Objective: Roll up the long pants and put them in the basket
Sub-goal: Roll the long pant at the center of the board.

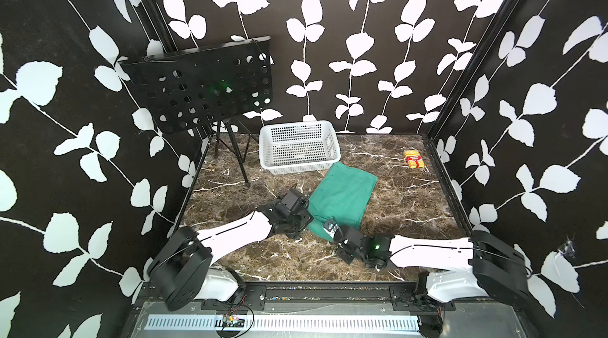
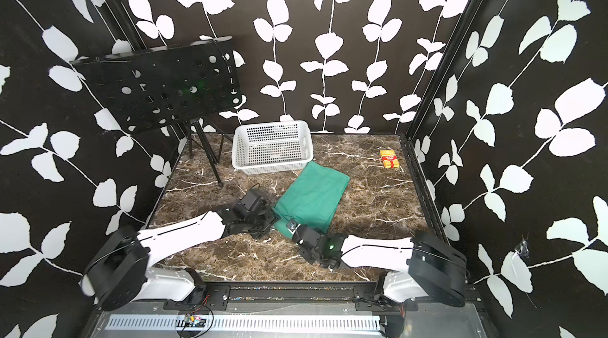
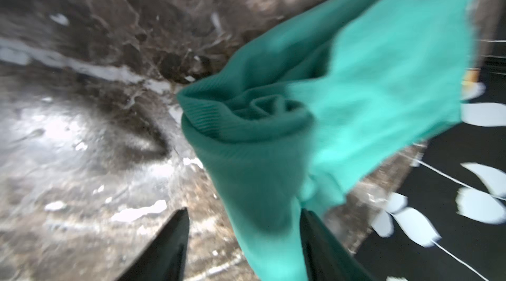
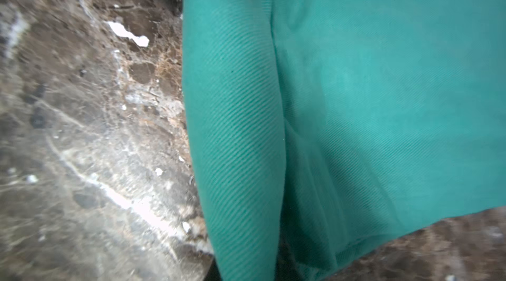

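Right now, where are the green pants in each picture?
Top view: pants in the middle, on the marble table, just in front of the white basket.
Top view: pants also in the middle, in front of the white basket.
Left wrist: pants close up, rolled end facing the camera.
Right wrist: pants fill over half the picture.
Shared landmark: the marble table shows beside them in all four.

The long pants [image 1: 343, 193] lie on the table [image 1: 404, 208] just in front of the basket [image 1: 297, 165].
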{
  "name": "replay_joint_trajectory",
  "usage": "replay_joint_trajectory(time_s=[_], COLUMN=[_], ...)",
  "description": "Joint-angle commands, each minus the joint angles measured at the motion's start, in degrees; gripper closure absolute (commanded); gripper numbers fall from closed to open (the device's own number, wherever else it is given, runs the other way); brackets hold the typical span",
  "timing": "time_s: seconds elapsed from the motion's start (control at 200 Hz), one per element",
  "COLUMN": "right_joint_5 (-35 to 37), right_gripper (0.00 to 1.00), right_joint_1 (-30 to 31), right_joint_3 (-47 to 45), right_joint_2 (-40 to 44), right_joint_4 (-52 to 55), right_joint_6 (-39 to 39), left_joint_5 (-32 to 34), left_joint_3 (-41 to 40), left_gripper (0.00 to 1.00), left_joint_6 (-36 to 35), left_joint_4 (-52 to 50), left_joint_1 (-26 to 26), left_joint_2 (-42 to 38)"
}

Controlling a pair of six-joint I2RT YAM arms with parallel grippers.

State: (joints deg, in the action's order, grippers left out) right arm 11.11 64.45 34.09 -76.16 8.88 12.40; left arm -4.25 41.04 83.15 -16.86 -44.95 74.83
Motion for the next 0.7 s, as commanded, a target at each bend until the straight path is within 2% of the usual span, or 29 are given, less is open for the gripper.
replay_joint_trajectory(time_s=[0.0,0.2,0.385,0.575,0.695], right_joint_5=[-15.08,-29.14,-40.76,-49.61,-54.10], right_gripper=[1.00,1.00,1.00,1.00,1.00], right_joint_1=[-3.53,-10.02,-13.49,-16.13,-18.66], right_joint_3=[-2.96,-4.57,-3.34,-1.38,-0.36], right_joint_2=[1.98,2.42,-1.93,-6.82,-9.35], right_joint_4=[-1.55,-3.08,-6.44,-9.07,-9.41], right_joint_6=[4.43,4.43,6.20,9.32,11.07], left_joint_5=[2.23,1.69,0.33,-2.58,-3.86], left_joint_3=[-2.53,-6.50,-8.77,-11.08,-9.84], left_gripper=[0.32,0.33,0.38,0.33,0.28], left_joint_6=[-1.89,-4.76,-8.19,-9.16,-10.44], left_joint_4=[-3.02,-4.51,-5.65,0.12,3.71], left_joint_1=[-0.14,-0.23,-1.24,-1.81,-1.81], left_joint_2=[-4.72,-12.66,-17.47,-16.88,-12.44])
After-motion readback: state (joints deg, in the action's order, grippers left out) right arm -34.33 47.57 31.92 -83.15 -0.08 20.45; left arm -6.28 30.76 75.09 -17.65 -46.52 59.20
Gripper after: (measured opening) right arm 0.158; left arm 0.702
